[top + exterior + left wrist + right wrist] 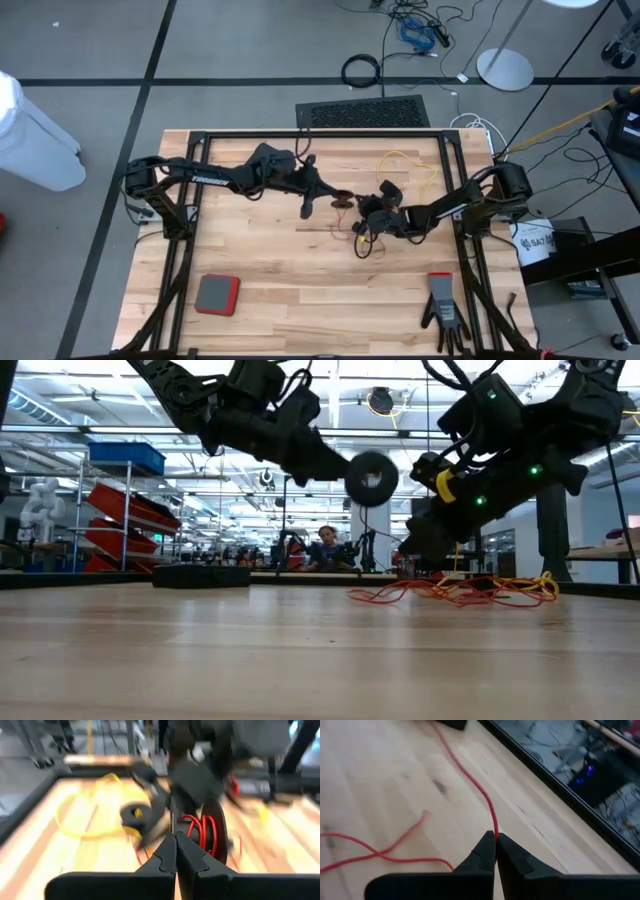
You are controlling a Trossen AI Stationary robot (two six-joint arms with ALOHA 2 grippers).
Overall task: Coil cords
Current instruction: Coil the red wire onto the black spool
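Observation:
A small black reel [372, 477] with red cord wound on it [206, 831] hangs above the table's middle, and my left gripper [175, 840] is shut on it. The red cord [470, 780] trails in loose loops over the wood [360, 242]. My right gripper [495, 837], just right of the reel and lower, is shut on this cord. A yellow cord [402, 165] lies in a loop at the far right. Both cords heap together in the low view [455, 592]. My left gripper pinches the reel's thin near flange [172, 820] by its edge between the two fingers, coming almost level from the table's left. The reel is lifted clear of the table, its round face [372, 477] upright. My right gripper pinches the red cord [493, 831], a single strand, between the two fingertips. The fingers slant downward from the table's right. From there the cord runs on slack over the wood [447, 750].
A black frame [300, 135] rims the table. A red and grey pad [217, 294] lies near the front left, a black glove [443, 312] near the front right. Bare wood [300, 280] lies between them.

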